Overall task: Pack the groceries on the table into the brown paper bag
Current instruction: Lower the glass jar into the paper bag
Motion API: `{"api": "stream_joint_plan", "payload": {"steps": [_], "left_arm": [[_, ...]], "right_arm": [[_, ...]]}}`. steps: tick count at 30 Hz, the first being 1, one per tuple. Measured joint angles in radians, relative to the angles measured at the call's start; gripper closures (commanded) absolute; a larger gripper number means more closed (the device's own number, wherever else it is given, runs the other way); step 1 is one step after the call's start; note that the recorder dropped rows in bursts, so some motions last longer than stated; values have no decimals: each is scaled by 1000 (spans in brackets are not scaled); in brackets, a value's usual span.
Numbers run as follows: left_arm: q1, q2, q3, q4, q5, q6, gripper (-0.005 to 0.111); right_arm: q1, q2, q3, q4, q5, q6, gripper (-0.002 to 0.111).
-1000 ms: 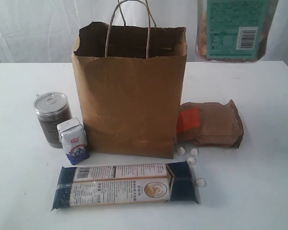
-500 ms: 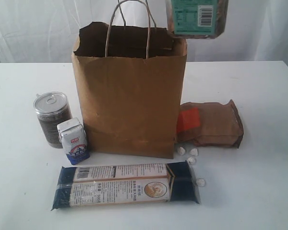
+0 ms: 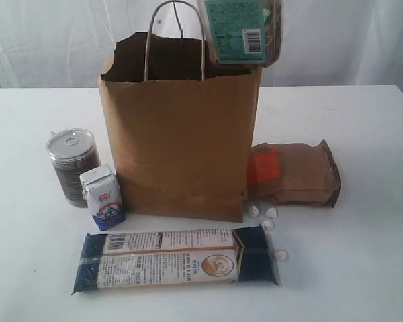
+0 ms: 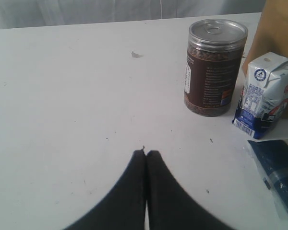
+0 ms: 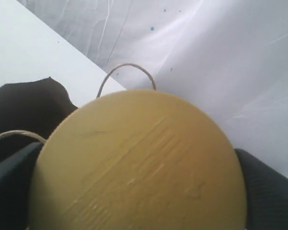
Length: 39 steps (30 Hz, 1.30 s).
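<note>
The brown paper bag (image 3: 181, 134) stands upright at mid-table. A clear jar (image 3: 242, 30) with a green label hangs tilted over the bag's right rim, its base at the mouth. My right gripper (image 5: 139, 191) is shut on this jar; black fingers (image 5: 9, 187) flank its gold lid (image 5: 139, 153), with the bag's handle (image 5: 127, 67) beyond. My left gripper (image 4: 146, 153) is shut and empty, low over the bare table (image 4: 62, 96). On the table lie a metal-lidded can (image 3: 72, 164), a blue-white carton (image 3: 104, 198), a noodle pack (image 3: 178, 258), a brown pouch (image 3: 295, 173) and candies (image 3: 265, 215).
The can (image 4: 212, 67), carton (image 4: 265, 98) and an end of the noodle pack (image 4: 278, 177) sit a little ahead of my left gripper, beside the bag's corner (image 4: 278, 28). A white curtain (image 3: 336, 40) hangs behind the table.
The jar in my right gripper has travelled left and down, from the upper right to the bag's mouth. The bag's rim and handles shifted slightly. My left gripper has stayed shut.
</note>
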Motion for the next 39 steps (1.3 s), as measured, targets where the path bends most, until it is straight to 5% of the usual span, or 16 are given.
{"api": "stream_joint_plan", "payload": {"steps": [21, 39], "left_arm": [[0, 0, 0, 0, 0, 0, 107], [0, 0, 0, 0, 0, 0, 107]], "right_arm": [[0, 31, 0, 123, -196, -146, 108], [0, 121, 0, 335, -168, -148, 108]]}}
